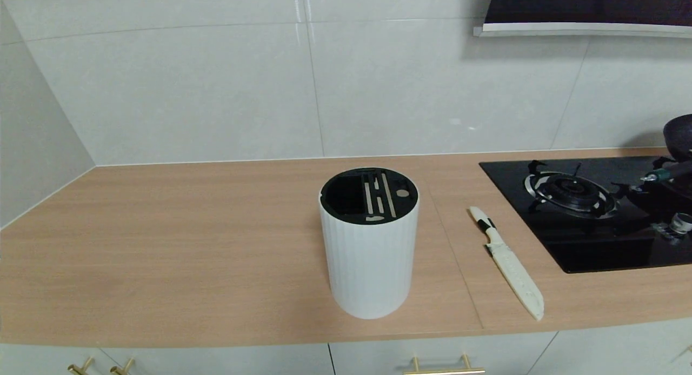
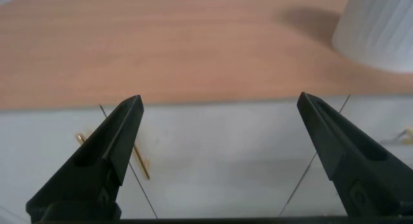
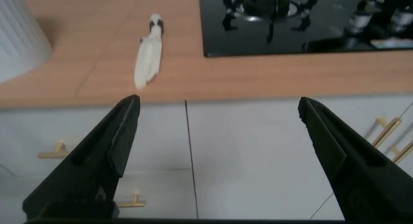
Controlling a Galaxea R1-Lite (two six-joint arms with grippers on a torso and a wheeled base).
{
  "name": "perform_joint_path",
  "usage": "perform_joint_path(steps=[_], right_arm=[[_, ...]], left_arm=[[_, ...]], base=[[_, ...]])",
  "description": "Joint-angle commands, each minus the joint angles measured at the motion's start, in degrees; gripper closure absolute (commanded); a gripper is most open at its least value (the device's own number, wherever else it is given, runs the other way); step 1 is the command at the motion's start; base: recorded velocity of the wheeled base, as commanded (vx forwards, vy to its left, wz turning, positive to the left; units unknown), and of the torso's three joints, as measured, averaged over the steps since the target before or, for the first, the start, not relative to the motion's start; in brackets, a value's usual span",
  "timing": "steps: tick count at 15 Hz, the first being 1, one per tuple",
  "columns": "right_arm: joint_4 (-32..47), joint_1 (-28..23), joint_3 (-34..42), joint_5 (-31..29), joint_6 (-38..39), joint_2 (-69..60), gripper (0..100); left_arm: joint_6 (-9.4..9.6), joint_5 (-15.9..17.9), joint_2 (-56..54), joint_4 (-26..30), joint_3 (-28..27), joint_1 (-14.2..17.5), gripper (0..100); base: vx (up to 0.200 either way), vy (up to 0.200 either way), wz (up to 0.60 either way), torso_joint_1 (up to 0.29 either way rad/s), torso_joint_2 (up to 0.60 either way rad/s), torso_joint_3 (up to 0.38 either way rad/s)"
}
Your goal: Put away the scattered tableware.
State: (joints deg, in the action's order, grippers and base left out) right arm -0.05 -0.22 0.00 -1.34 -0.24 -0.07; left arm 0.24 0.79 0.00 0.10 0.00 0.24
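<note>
Wooden counter (image 1: 162, 245), white knife (image 3: 150, 53) well apart from right fingers (image 3: 103, 159), spread wide

The left gripper (image 2: 219, 98) has two matte black fingers (image 2: 110, 153), each a wedge narrowing to a pointed tip. The right gripper (image 3: 218, 100) has fingers of the same colour and shape.

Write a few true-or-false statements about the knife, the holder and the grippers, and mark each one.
1. The knife lies flat on the counter, between the holder and the hob. True.
2. The holder is tipped on its side. False: it stands upright.
3. The left gripper and the right gripper are both open and empty. True.
4. The knife's blade is in one of the holder's slots. False: the knife lies apart from the holder.
</note>
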Motion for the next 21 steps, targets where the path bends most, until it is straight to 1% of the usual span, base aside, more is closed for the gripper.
perform_joint_path(steps=[1, 8, 12, 21], right_arm=[[0.0, 0.0, 0.0, 0.0, 0.0, 0.1, 0], [0.0, 0.0, 0.0, 0.0, 0.0, 0.1, 0], [0.0, 0.0, 0.0, -0.1, 0.0, 0.1, 0], [0.0, 0.0, 0.0, 0.0, -0.5, 0.1, 0]], left_arm=[[0.02, 0.0, 0.0, 0.0, 0.0, 0.0, 0], [0.02, 0.0, 0.0, 0.0, 0.0, 0.0, 0], [0.02, 0.0, 0.0, 0.0, 0.0, 0.0, 0], [0.02, 0.0, 0.0, 0.0, 0.0, 0.0, 0]], base=[[0.0, 0.0, 0.0, 0.251, -0.56, -0.305], [0.0, 0.0, 0.0, 0.27, -0.58, -0.309], [0.0, 0.0, 0.0, 0.197, -0.41, -0.22], [0.0, 0.0, 0.0, 0.015, -0.03, -0.012]])
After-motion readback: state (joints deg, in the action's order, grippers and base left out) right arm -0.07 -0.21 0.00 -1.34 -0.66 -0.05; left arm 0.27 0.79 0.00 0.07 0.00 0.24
